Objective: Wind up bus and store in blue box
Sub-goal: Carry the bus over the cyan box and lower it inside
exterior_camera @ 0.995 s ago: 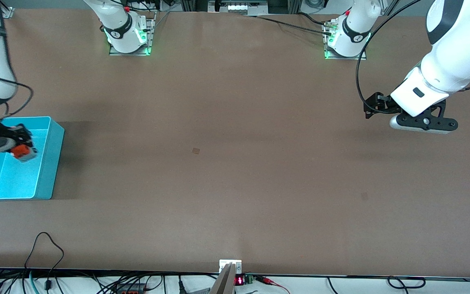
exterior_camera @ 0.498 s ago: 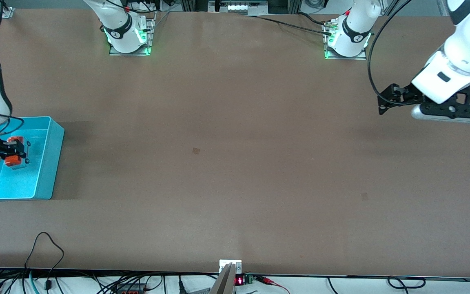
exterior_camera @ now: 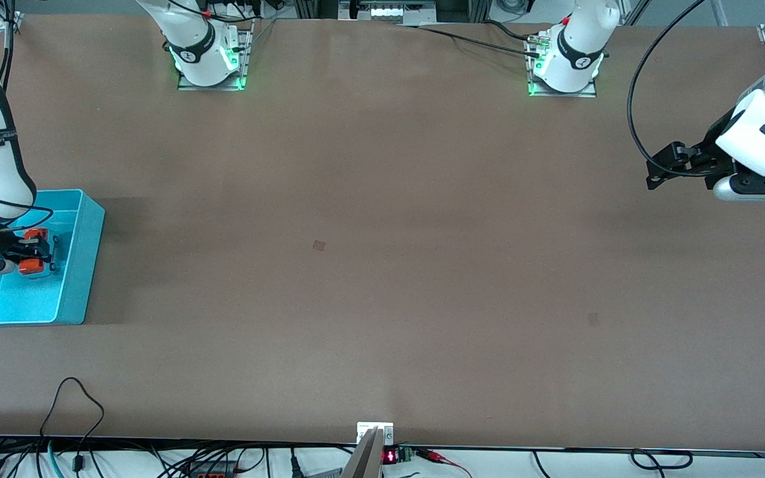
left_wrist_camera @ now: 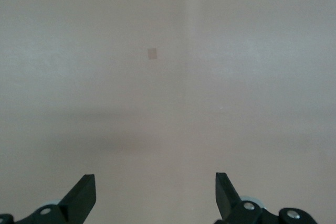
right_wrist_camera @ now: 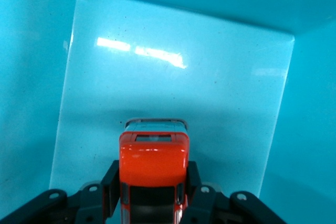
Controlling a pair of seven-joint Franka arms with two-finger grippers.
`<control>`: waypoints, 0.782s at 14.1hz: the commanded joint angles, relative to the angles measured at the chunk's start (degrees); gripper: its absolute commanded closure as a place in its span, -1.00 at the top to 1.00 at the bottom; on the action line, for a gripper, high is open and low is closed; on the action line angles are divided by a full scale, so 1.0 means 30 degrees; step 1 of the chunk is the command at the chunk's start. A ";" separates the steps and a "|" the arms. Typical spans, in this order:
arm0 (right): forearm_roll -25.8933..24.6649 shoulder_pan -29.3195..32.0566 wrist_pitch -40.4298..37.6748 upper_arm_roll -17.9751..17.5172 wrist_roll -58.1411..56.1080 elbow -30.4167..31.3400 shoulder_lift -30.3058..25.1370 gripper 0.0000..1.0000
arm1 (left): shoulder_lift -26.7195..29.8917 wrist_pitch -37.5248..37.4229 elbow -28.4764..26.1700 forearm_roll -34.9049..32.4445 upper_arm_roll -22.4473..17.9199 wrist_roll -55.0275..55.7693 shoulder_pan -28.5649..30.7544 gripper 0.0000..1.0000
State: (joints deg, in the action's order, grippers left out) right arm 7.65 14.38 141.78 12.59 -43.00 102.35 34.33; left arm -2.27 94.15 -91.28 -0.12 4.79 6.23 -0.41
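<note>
So the right gripper (exterior_camera: 36,250) is down inside the blue box (exterior_camera: 80,265), which sits at the right arm's end of the table, and it's got the bus (exterior_camera: 32,265) pinched between its two fingers. The right wrist view shows it best: the orange bus (right_wrist_camera: 153,174) sits snug between the black fingers (right_wrist_camera: 111,184), one pressed on each side, with the box's shiny cyan floor (right_wrist_camera: 173,93) right under it and the walls rising around. Can't really tell if the bus is touching the floor or just hanging a hair above it. The left gripper (exterior_camera: 748,182) is way off at the left arm's end, up in the air over bare brown table (exterior_camera: 382,265), just waiting. Its wrist view shows the fingertips (left_wrist_camera: 83,195) spread wide apart with nothing between them, only tabletop below.
</note>
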 commanded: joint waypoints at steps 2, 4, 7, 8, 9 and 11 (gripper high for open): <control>0.0293 0.0217 -0.0151 -0.0038 -0.0666 -0.0307 0.0040 0.36 | -0.0093 -0.0938 0.0368 0.0010 0.0160 -0.0113 0.0050 1.00; 0.0293 0.0188 -0.0151 -0.0038 -0.0666 -0.0336 -0.0048 0.76 | -0.0034 -0.1322 0.0369 0.0010 0.0160 -0.0113 0.0050 1.00; 0.0292 0.0188 -0.0180 -0.0038 -0.0899 -0.0366 -0.0165 0.90 | -0.0005 -0.1763 0.0398 0.0010 0.0188 -0.0113 0.0050 1.00; 0.0293 0.0188 -0.0209 -0.0067 -0.0900 -0.0366 -0.0340 1.00 | 0.0024 -0.1763 0.0427 0.0010 0.0247 -0.0113 0.0050 1.00; 0.0264 0.0101 -0.0383 -0.0067 -0.0900 -0.0337 -0.0747 1.00 | 0.0024 -0.1763 0.0485 0.0010 0.0248 -0.0113 0.0050 1.00; 0.0263 -0.0017 -0.1111 -0.0184 -0.0842 -0.0249 -0.1859 1.00 | 0.0053 -0.1763 0.0486 0.0010 0.0219 -0.0113 0.0050 1.00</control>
State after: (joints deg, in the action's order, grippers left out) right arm 7.65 14.39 141.48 12.55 -44.15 101.00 32.89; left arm -2.25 90.21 -91.05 -0.12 5.22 6.23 -0.43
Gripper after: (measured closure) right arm 0.000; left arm 0.000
